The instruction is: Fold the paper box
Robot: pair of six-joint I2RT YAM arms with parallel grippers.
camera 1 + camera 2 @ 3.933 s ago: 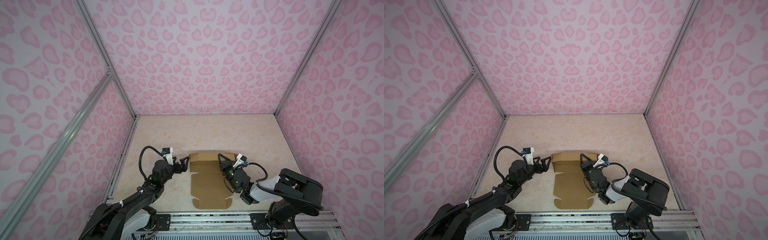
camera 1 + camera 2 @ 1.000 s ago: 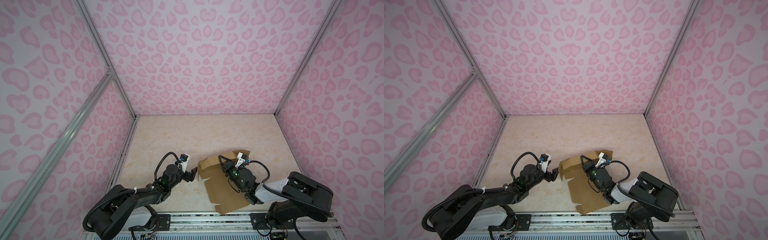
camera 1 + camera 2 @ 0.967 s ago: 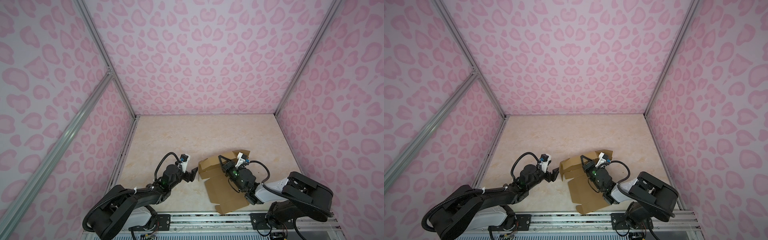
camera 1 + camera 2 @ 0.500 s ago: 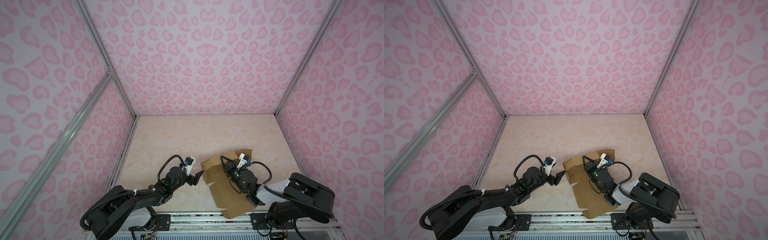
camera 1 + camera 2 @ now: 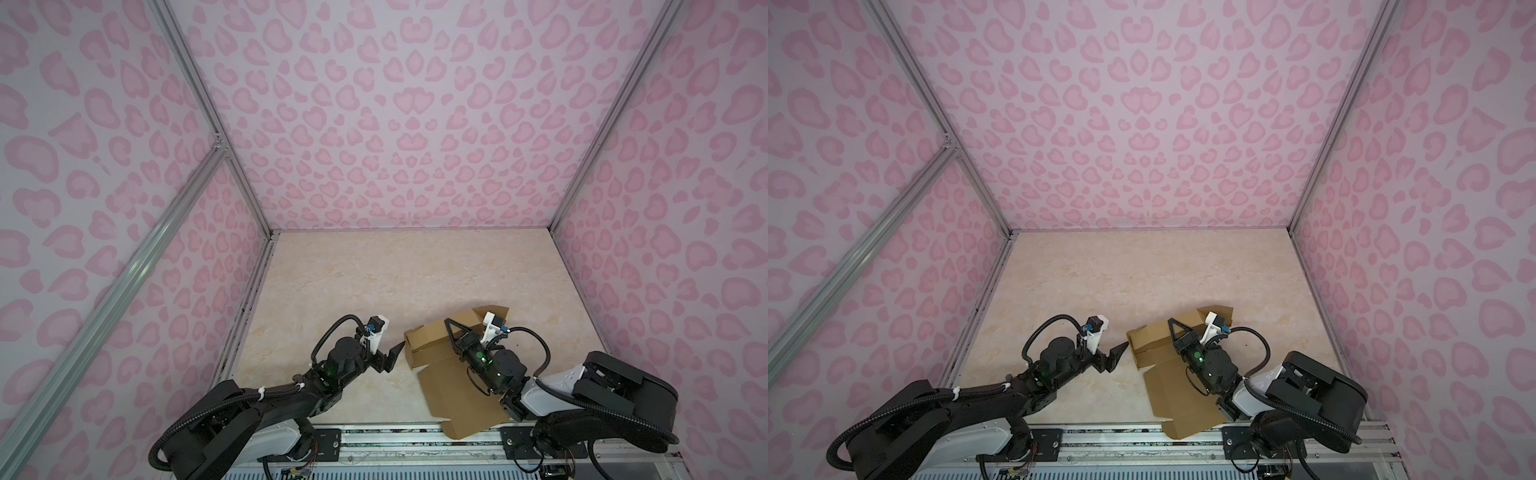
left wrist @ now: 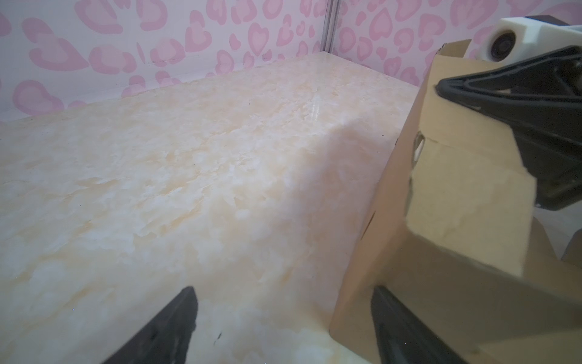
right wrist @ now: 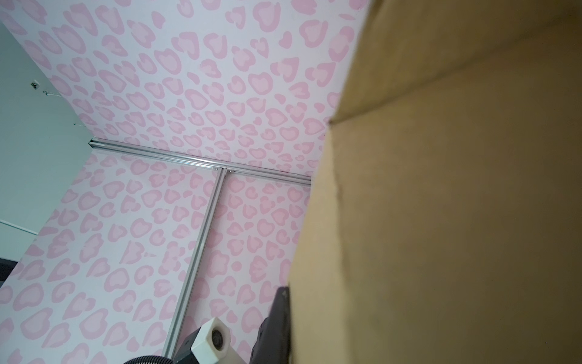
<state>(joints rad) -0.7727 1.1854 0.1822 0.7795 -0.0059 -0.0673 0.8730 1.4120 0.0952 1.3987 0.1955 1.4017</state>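
The plain brown kraft cardboard paper box (image 5: pixel 449 374) lies at five o'clock; right gripper (image 5: pixel 451 328) pinches its raised flap, left gripper (image 5: pixel 392 357) gapes empty beside. Light, springy (grip near creases).

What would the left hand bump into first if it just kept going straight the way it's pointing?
Most likely the paper box. The left hand stands open beside the box's near corner, pointing at it. In the left wrist view that corner sits close to one finger; whether they already touch is unclear.
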